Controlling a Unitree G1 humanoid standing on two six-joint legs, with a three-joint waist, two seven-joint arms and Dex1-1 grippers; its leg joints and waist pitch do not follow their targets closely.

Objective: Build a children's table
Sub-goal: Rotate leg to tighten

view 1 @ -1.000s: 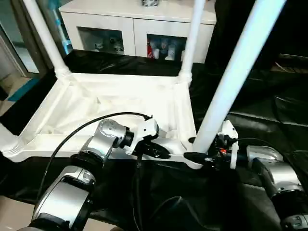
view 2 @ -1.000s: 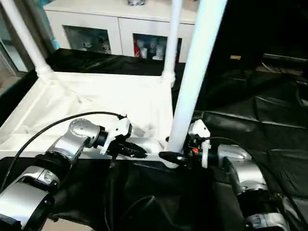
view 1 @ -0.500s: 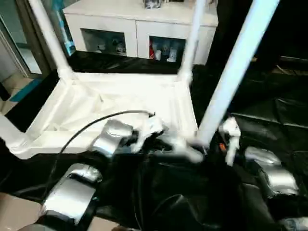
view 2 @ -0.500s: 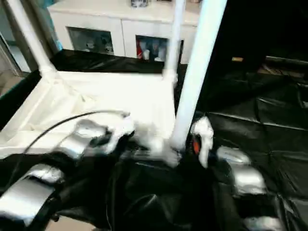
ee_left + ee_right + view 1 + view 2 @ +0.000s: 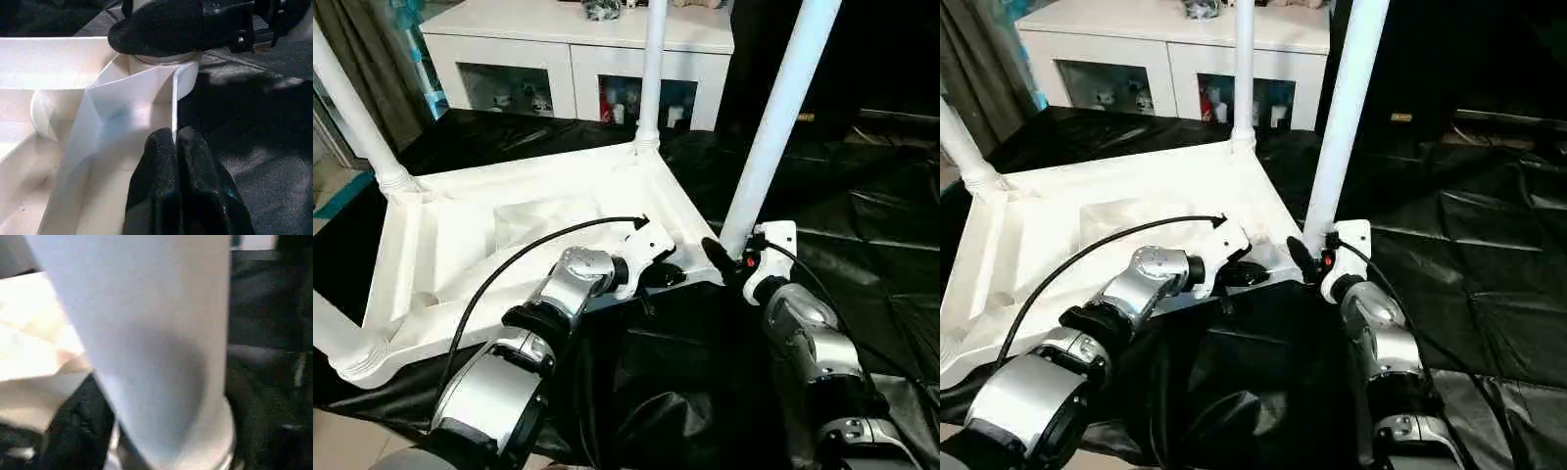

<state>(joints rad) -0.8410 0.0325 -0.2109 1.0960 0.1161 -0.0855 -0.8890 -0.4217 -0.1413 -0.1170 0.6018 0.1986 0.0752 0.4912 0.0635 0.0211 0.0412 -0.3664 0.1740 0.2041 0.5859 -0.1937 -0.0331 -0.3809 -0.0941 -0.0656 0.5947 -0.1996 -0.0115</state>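
Head views: the children's table (image 5: pixel 509 235) lay upside down on the black-covered work table (image 5: pixel 862 225), legs up. The left gripper (image 5: pixel 668 277), fingers pressed together, gripped the tabletop's near rim, just beside the nearest leg (image 5: pixel 773 127). The right gripper (image 5: pixel 724 262) stood at that leg's base, one finger visible against the socket; whether it clamped the leg I could not tell. Left wrist view: closed fingertips (image 5: pixel 178 156) held the rim's thin edge, the corner socket (image 5: pixel 164 61) just ahead under a black finger of the other gripper. Right wrist view: the leg (image 5: pixel 151 347) stood directly ahead, very near. Risk, as judged: a sideways push could tilt the leg in its socket, or slide the light table across the slick cover.
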